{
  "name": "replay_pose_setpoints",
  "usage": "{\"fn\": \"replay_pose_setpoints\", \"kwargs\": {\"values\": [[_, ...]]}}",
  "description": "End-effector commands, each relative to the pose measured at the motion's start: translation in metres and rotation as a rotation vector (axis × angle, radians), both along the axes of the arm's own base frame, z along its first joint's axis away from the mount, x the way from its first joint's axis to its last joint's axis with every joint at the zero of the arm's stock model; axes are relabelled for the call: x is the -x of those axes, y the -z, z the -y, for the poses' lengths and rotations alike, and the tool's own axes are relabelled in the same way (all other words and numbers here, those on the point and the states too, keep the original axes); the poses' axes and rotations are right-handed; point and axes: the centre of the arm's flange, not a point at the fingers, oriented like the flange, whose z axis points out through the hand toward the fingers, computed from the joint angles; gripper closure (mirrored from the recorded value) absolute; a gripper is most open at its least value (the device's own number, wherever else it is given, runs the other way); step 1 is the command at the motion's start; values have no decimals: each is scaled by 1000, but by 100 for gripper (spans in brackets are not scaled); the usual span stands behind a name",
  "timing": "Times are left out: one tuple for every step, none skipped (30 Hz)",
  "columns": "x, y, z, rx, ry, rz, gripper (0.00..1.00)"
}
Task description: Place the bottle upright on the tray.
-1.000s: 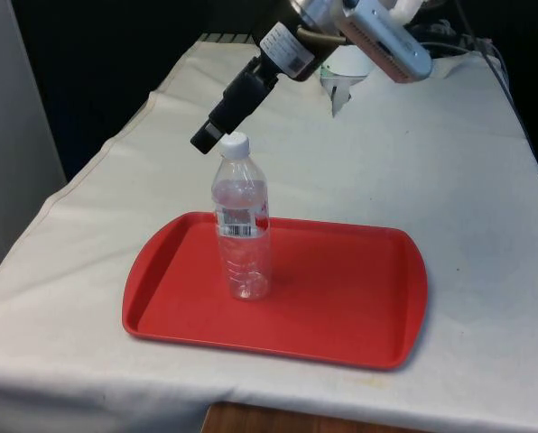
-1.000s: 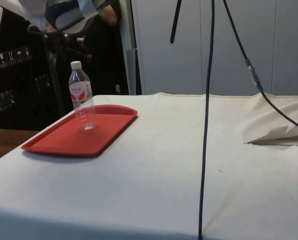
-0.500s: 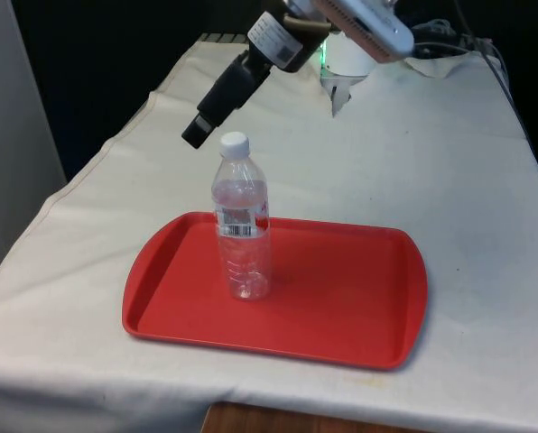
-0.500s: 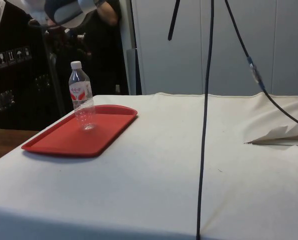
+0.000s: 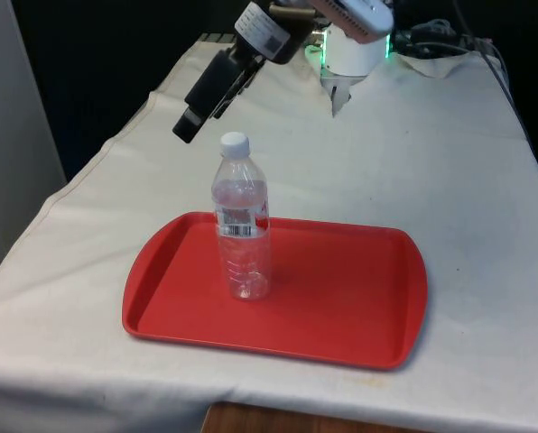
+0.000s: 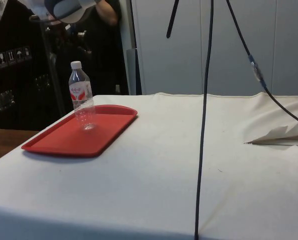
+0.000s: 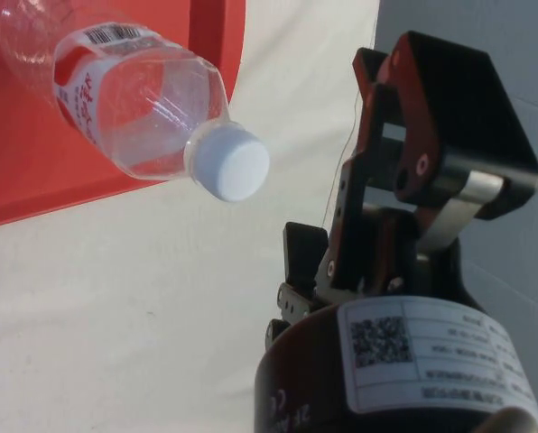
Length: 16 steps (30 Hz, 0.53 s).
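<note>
One clear plastic water bottle (image 5: 242, 221) stands upright on the red tray (image 5: 359, 307), light and tippy, best gripped mid-body; my tool (image 5: 190, 124) above holds nothing, fully open.

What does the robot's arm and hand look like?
The arm is white and rounded. Its gripper is black and long, ending in blocky black fingers. A white sticker with a square code pattern sits on the wrist.

Bottle (image 5: 242, 225) upright on the tray (image 5: 341, 307), toward the front view's left; gripper (image 5: 186, 126) above.
</note>
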Motion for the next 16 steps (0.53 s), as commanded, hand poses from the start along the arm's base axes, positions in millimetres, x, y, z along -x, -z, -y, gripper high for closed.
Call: {"fn": "replay_pose_setpoints", "kwargs": {"values": [[0, -2, 1, -21, -6, 8, 0], [-1, -3, 3, -26, -2, 10, 0], [-1, -3, 3, -26, -2, 10, 0], [-1, -4, 4, -32, 1, 13, 0], [0, -5, 5, -34, 4, 14, 0], [0, -3, 4, -16, 11, 7, 0], [-1, -5, 6, -37, 6, 15, 0], [0, -6, 6, -40, 8, 16, 0], [0, -6, 7, -43, 10, 17, 0], [0, -5, 8, -44, 12, 16, 0], [0, -5, 10, -47, 16, 16, 0], [0, -5, 10, -46, 18, 16, 0], [0, -5, 10, -43, 19, 15, 0], [0, -5, 10, -41, 20, 14, 0], [0, -6, 9, -39, 20, 15, 0], [1, -3, 10, -30, 23, 9, 0]]}}
